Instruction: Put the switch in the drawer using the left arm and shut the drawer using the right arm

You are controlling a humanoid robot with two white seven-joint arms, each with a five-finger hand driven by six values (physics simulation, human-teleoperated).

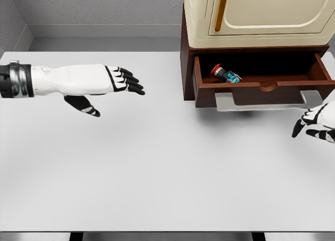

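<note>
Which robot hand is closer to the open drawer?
The right hand: it hovers just below the drawer front. The left hand is far across the table, fingers spread, holding nothing.

Setting: simulated test bench, not a lived-in room. Evidence: flat, shadow-soft rendering; plain white counter (157,173) with nothing on it except one piece of furniture; bare grey walls (104,8) meeting a grey floor strip behind. The furniture is a small brown wooden cabinet (187,68) with an open drawer (261,89), topped by a cream appliance-like unit (251,15) with an orange handle (221,10). No household clutter, signage or tools identify it further.
</note>
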